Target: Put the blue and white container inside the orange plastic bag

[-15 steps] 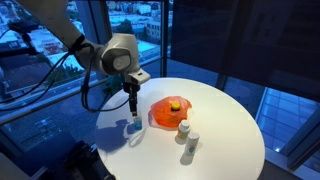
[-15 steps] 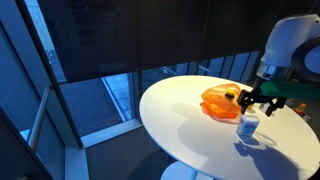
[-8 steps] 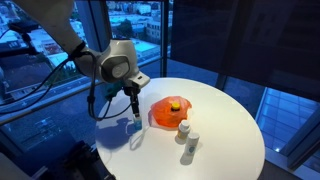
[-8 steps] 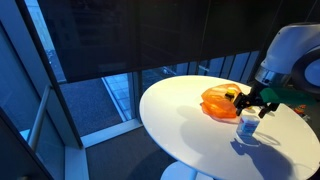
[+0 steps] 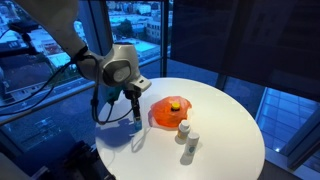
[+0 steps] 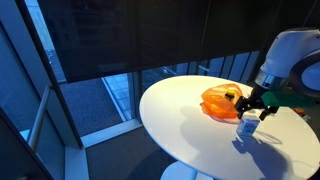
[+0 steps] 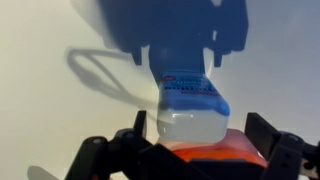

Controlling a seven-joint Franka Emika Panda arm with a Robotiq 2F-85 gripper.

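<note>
The blue and white container [image 7: 190, 98] stands on the round white table [image 5: 225, 130], next to the orange plastic bag [image 5: 170, 113]. It also shows in an exterior view [image 6: 248, 126], beside the bag [image 6: 217, 103]. My gripper [image 7: 200, 125] is open and hangs straight over the container, one finger on each side of it with small gaps. In both exterior views the gripper [image 5: 133, 112] [image 6: 251, 107] is right at the container's top. An orange part shows below the container in the wrist view.
A small yellow object [image 5: 175, 101] lies on the bag. Two small white bottles [image 5: 184, 129] [image 5: 191, 143] stand near the bag. The table edge [image 6: 160, 120] drops off near windows and a dark wall.
My gripper has come down lower over the container and now straddles it. The container, bag and bottles have not moved.
</note>
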